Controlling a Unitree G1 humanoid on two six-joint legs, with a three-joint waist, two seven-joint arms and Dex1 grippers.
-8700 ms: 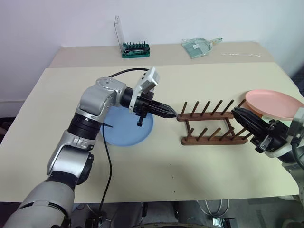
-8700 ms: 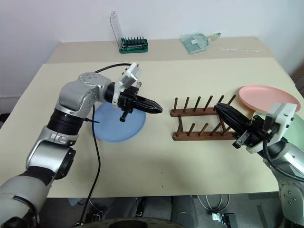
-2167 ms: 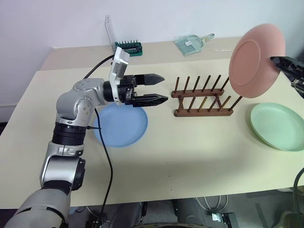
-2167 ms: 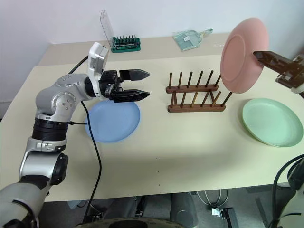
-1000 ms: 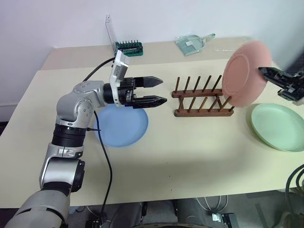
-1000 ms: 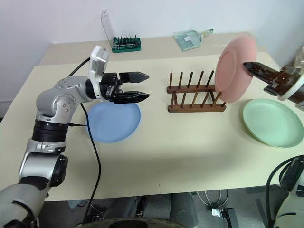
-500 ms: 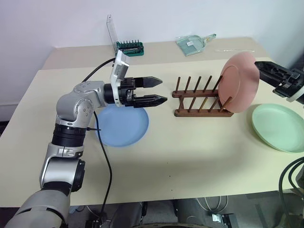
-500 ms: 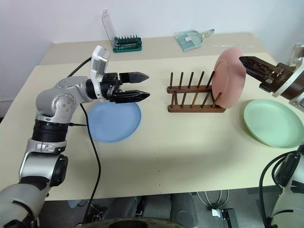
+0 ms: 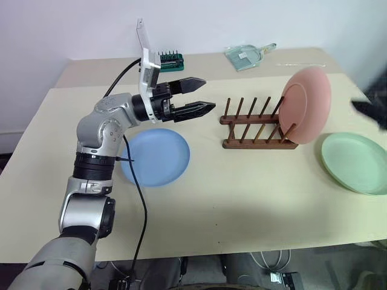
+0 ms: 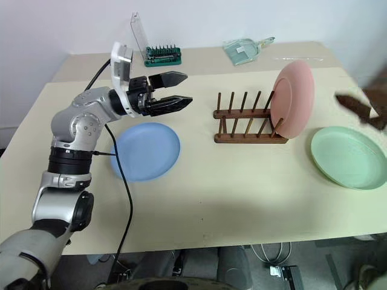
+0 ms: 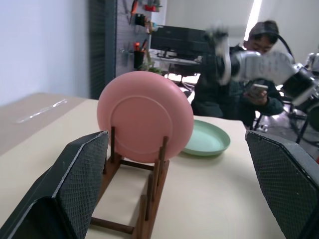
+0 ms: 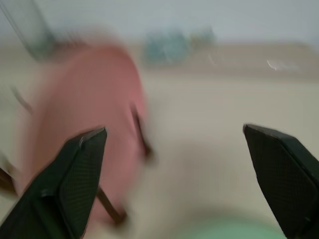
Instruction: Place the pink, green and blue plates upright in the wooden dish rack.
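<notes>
Since a second ago my right end effector (image 10: 361, 112) has let go of the pink plate (image 9: 306, 104) and pulled away toward the right edge, fingers now spread wide with nothing between them; it shows only as a dark blur there. That plate stands upright at the right end of the rack (image 9: 259, 124), leaning between the last pegs, free of any grip. Just right of the rack, flat on the counter (image 9: 242, 193), lies the green plate (image 9: 355, 162), close below the right end effector, so I judge that arm takes it next, reaching down to its near rim. My left end effector (image 9: 193, 95) hangs open and empty, pointing right toward the rack, with the blue plate (image 9: 155, 156) flat on the counter below and nearer me.
</notes>
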